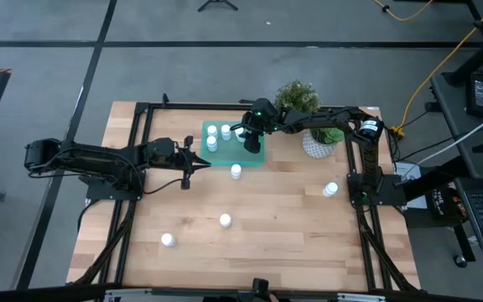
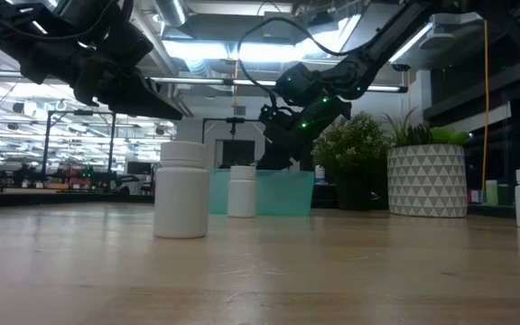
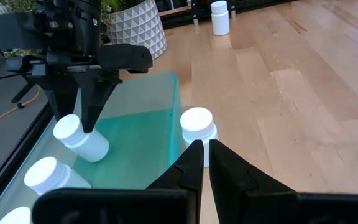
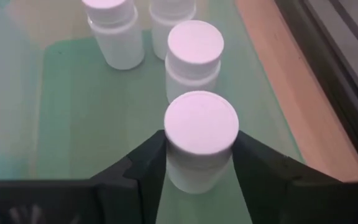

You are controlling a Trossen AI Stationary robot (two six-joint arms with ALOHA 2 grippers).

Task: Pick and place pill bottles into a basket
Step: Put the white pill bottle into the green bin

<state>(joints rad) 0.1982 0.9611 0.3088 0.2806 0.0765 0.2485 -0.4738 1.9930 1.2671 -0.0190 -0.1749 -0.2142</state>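
A: Right wrist view first. Your right tool (image 4: 199,163) is over the basket (image 4: 73,112). Its two fingers sit on each side of a pill bottle (image 4: 201,134), under the cap. I think it is about to grip that bottle.

B: Where are the other bottles?

A: Three more stand close by in the basket (image 1: 231,144). On the worktop (image 1: 275,226), one bottle (image 1: 236,171) stands just beside the basket's near edge. One (image 1: 225,221) is in the middle, one (image 1: 168,240) is near the front left, and one (image 1: 330,190) is out on the right.

B: And the left tool?

A: Your left tool (image 3: 200,163) is squeezed shut and holds nothing. It points at the bottle by the basket edge (image 3: 198,127).

B: How will a bottle feel?

A: I guess it is small, light and hard, with smooth sides. It could slip or tip over. Take it by the round body, just under the cap, like the right tool is about to.

B: Is there room to move?

A: Inside the basket it is tight. The bottle next to yours (image 4: 193,59) is very near, so grip yours gently. The plant pot (image 1: 318,144) sits close behind the right arm. The middle of the worktop has lots of open room. The black frame (image 1: 132,159) runs along the sides, so watch it.
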